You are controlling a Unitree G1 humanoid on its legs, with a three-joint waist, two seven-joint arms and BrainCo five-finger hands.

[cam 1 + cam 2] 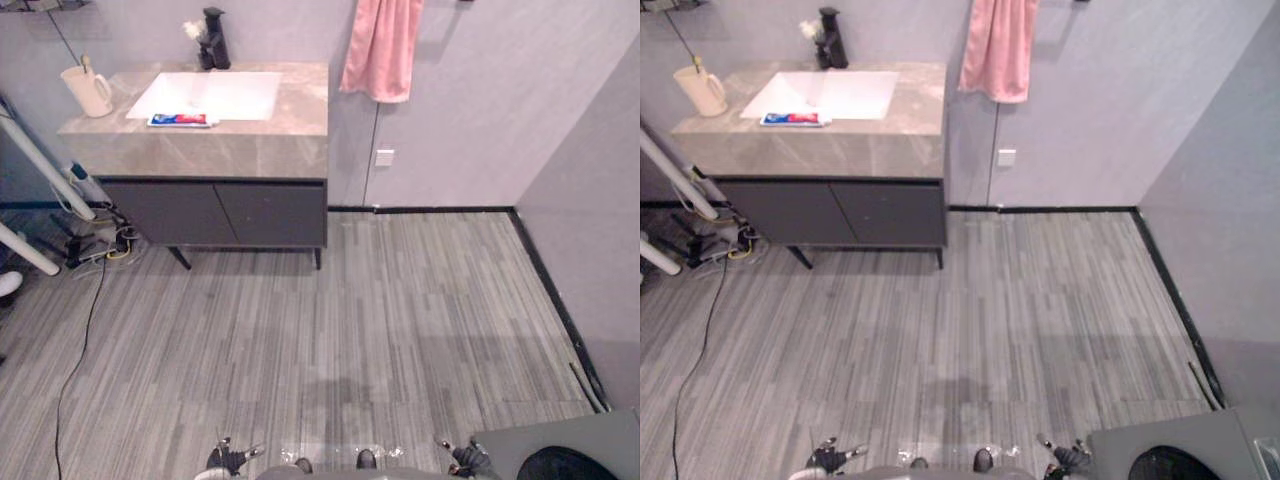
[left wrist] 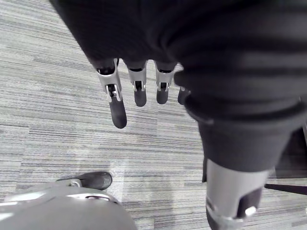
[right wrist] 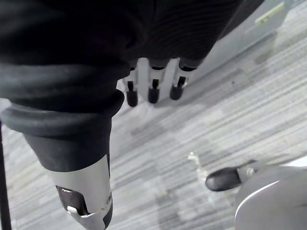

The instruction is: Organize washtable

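Left eye view is showing the washtable: a cream cup left of its white basin is holding a toothbrush, and a toothpaste tube is lying at the basin's front edge. My left hand and right hand are hanging slack and straight-fingered over the floor, well apart from the basin.

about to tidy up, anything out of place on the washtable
The toothpaste tube lies loose on the countertop along the front edge of the basin, apart from the beige cup. Nothing looks spilled or broken.
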